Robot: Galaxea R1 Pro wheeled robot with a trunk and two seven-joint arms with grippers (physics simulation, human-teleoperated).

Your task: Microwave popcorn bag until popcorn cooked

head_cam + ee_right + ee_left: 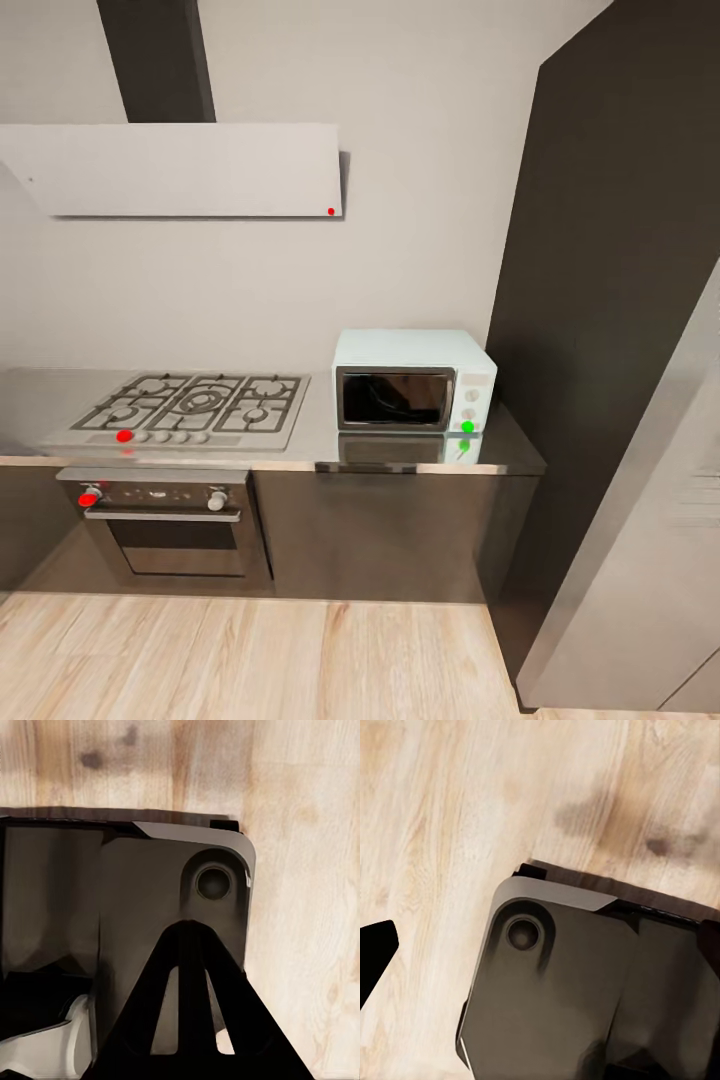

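The pale mint-blue microwave (414, 380) stands on the grey steel countertop (320, 445), to the right of the gas hob, in the head view. Its dark glass door is closed, and a green dot (467, 427) glows low on its white knob panel. The popcorn bag and the popcorn are out of view. In the right wrist view my right gripper (189, 926) hangs over the robot's dark base, its two black fingers meeting at the tips with nothing between them. In the left wrist view one black fingertip (376, 949) of my left gripper shows above the wooden floor.
A gas hob (195, 405) with a red dot sits left of the microwave, with a built-in oven (170, 525) below and a white hood (180, 170) above. A tall dark cabinet (610, 250) and a pale grey panel (650, 560) close off the right. Wooden floor (250, 655) lies before the cabinets.
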